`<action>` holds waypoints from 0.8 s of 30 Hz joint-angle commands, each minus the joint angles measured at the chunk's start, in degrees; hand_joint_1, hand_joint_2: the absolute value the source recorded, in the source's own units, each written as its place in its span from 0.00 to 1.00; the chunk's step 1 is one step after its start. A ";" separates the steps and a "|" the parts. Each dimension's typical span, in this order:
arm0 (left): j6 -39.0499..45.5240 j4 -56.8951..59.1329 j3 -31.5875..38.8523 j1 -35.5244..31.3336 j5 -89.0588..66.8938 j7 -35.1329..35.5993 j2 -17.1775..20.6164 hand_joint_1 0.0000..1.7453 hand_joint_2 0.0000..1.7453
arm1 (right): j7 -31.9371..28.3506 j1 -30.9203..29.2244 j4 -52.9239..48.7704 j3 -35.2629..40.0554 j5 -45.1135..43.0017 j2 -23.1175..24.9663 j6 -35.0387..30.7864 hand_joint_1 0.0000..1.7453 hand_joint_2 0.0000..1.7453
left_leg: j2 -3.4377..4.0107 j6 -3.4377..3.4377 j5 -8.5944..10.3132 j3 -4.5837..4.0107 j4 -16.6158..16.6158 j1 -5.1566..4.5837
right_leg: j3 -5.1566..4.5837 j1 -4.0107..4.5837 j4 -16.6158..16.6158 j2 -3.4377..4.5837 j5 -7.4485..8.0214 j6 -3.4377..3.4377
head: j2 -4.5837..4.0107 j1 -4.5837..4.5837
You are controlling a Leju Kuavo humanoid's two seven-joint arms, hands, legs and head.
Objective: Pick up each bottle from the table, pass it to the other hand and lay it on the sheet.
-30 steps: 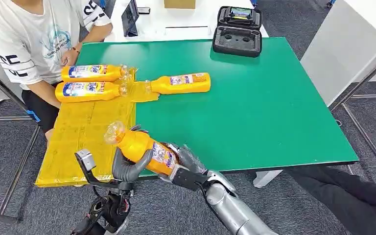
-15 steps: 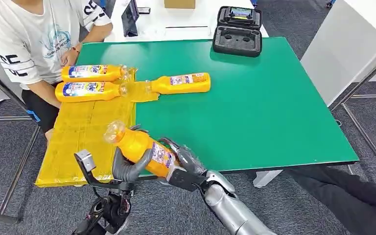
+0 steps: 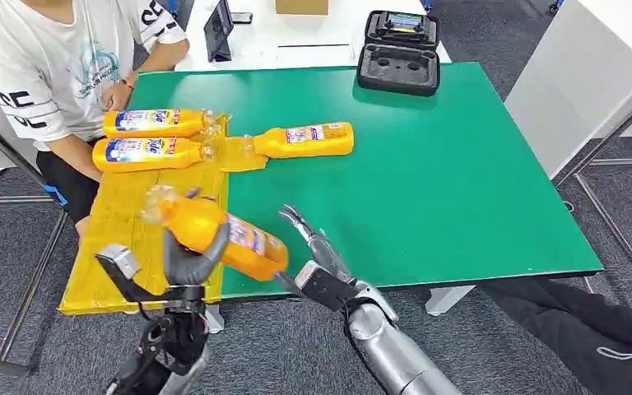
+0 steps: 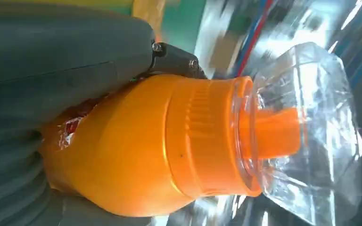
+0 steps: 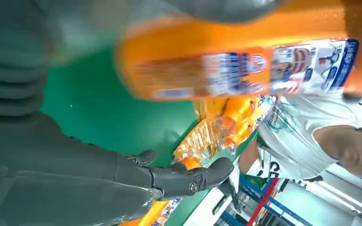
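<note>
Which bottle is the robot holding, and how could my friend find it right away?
Start at the green table and go to its near edge, where the yellow sheet hangs over. There the left hand grips an orange bottle, with the right hand open beside it. The three other bottles all lie flat; this one is lifted up in the air.

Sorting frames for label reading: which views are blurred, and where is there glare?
Head view: sharp, evenly lit. Right wrist view: the held bottle is smeared by motion, its label unreadable. Left wrist view: the bottle neck is sharp, the clear cap glares, the background is streaked.
</note>
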 commanded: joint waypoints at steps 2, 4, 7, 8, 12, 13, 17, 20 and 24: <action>16.09 3.51 13.45 -8.12 -21.98 -0.39 3.37 1.00 1.00 | 0.29 1.05 -3.90 -1.30 -6.04 -1.39 0.67 0.00 0.00 | -0.03 -0.06 -0.09 0.21 0.00 0.07 | 0.22 0.05 0.01 -0.11 -0.12 -0.04 | 0.00 0.00; 16.82 2.66 18.69 -8.85 -30.14 -0.39 2.79 1.00 1.00 | 0.14 2.33 -6.35 -1.85 -7.84 -1.44 -0.12 0.00 0.00 | -0.11 -0.05 -0.05 0.16 0.00 0.10 | 0.18 0.06 0.00 -0.15 -0.10 -0.02 | 0.00 0.04; 16.82 2.57 25.27 -9.15 -46.55 -0.39 1.44 1.00 1.00 | 1.16 3.13 -8.69 -2.22 -9.07 -1.47 -0.38 0.00 0.00 | 0.04 -0.03 -0.04 0.10 0.00 0.08 | 0.08 0.03 0.00 0.00 -0.04 -0.01 | 0.00 0.00; 16.82 2.57 25.27 -9.15 -46.55 -0.39 1.44 1.00 1.00 | 1.16 3.13 -8.69 -2.22 -9.07 -1.47 -0.38 0.00 0.00 | 0.08 -0.04 -0.07 0.18 -0.02 0.09 | 0.16 0.04 0.00 0.02 -0.06 -0.02 | 0.00 0.02; 16.82 2.57 25.27 -9.15 -46.55 -0.39 1.44 1.00 1.00 | 1.16 3.13 -8.69 -2.22 -9.07 -1.47 -0.38 0.00 0.00 | -0.01 -0.03 -0.07 0.21 -0.03 0.06 | 0.21 0.02 -0.02 -0.07 -0.09 0.00 | 0.00 0.02; 16.82 2.57 25.27 -9.15 -46.55 -0.39 1.44 1.00 1.00 | 1.16 3.13 -8.69 -2.22 -9.07 -1.47 -0.38 0.00 0.00 | 0.00 -0.03 -0.10 0.30 -0.04 0.07 | 0.29 0.03 -0.03 -0.08 -0.12 -0.01 | 0.00 0.02; 16.82 4.35 28.17 -10.43 -66.61 -0.39 0.94 1.00 1.00 | 1.43 3.76 -9.21 -2.59 -10.20 -2.06 0.39 0.00 0.00 | -0.07 -0.03 -0.02 0.10 -0.03 0.07 | 0.10 0.02 -0.02 -0.09 -0.05 -0.01 | 0.00 0.02; 16.82 8.09 28.67 -11.80 -81.06 0.60 1.01 1.00 1.00 | 1.17 4.48 -9.91 -3.12 -10.71 -2.26 0.43 0.00 0.00 | -0.12 -0.03 -0.06 0.23 -0.04 0.07 | 0.24 0.02 -0.02 -0.18 -0.12 -0.01 | 0.00 0.02; 16.82 9.26 28.42 -12.10 -86.23 2.06 0.43 1.00 1.00 | 1.11 4.45 -10.30 -2.96 -10.80 -1.98 0.57 0.00 0.00 | -0.07 -0.03 -0.11 0.42 -0.09 0.04 | 0.42 0.00 -0.06 -0.14 -0.15 -0.01 | 0.00 0.00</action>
